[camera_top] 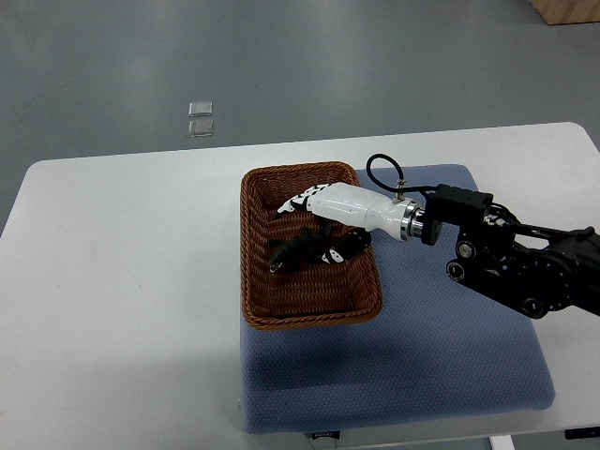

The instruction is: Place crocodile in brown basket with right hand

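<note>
The dark green crocodile (pixel 298 252) lies inside the brown wicker basket (pixel 255 272), on its floor, pointing toward the lower left. My right hand (pixel 323 225), white with black fingers, reaches in over the basket from the right. Its fingers (pixel 345 247) are spread; the lower ones end right at the crocodile's near end, and one upper finger points left, away from it. I cannot tell whether they touch the toy. The left arm does not show.
The basket stands on the left part of a blue cushion pad (pixel 441 366) on a white table (pixel 122 281). A black cable (pixel 384 169) loops above the wrist. Two small clear items (pixel 200 118) lie on the grey floor beyond the table.
</note>
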You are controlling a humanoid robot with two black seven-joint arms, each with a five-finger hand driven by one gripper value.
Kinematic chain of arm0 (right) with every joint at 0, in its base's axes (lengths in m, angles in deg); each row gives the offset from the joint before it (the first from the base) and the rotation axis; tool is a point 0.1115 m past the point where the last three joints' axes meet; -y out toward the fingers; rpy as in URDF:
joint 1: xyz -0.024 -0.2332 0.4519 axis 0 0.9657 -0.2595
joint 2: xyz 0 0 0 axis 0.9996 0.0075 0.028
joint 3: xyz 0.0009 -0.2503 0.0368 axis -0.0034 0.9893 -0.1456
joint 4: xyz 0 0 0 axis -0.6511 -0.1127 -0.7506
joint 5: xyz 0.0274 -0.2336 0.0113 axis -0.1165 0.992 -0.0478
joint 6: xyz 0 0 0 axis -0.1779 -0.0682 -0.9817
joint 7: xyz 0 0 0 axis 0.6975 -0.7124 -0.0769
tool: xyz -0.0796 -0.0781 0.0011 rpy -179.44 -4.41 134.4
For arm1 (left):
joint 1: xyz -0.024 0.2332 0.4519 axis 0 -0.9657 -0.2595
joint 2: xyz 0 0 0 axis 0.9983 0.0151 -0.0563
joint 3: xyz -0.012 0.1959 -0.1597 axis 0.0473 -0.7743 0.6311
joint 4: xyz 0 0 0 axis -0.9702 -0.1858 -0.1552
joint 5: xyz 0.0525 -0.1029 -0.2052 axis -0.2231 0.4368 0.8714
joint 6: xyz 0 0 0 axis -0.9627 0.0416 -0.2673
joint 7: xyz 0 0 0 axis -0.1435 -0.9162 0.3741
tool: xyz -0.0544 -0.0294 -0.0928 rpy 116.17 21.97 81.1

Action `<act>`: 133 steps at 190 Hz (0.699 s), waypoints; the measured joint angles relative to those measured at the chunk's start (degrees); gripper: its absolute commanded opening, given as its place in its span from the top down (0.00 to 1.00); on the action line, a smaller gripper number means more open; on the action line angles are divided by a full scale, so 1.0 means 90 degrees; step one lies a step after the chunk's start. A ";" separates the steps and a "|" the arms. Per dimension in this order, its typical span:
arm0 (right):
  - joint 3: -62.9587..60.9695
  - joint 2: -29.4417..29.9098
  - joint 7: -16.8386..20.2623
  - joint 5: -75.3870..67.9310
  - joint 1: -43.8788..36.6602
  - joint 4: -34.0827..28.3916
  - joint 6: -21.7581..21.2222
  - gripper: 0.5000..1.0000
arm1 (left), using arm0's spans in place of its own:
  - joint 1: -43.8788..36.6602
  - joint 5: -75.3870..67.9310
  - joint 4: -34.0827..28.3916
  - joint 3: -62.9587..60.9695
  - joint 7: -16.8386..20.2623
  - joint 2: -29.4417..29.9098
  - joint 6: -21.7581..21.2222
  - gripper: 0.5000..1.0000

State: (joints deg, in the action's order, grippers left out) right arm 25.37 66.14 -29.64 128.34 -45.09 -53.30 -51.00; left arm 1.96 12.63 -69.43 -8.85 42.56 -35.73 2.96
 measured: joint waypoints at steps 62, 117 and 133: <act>-0.0621 -0.0040 0.0030 -0.0057 -0.0012 0.0000 -0.0044 0.23 | -0.0001 0.0000 0.0000 0.0000 0.0000 0.0000 -0.0001 0.00; -0.2998 0.0053 0.0167 -0.0123 0.0303 0.0001 -0.1434 0.23 | 0.0000 0.0000 0.0000 0.0000 0.0000 0.0000 -0.0003 0.00; -0.3812 0.0149 0.0344 -0.0190 0.0498 0.0011 -0.1787 0.23 | -0.0001 0.0000 0.0000 0.0000 0.0000 0.0000 -0.0003 0.00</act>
State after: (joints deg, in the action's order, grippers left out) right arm -8.94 67.48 -26.54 126.62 -40.61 -53.20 -67.08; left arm 1.95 12.63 -69.43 -8.85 42.57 -35.73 2.94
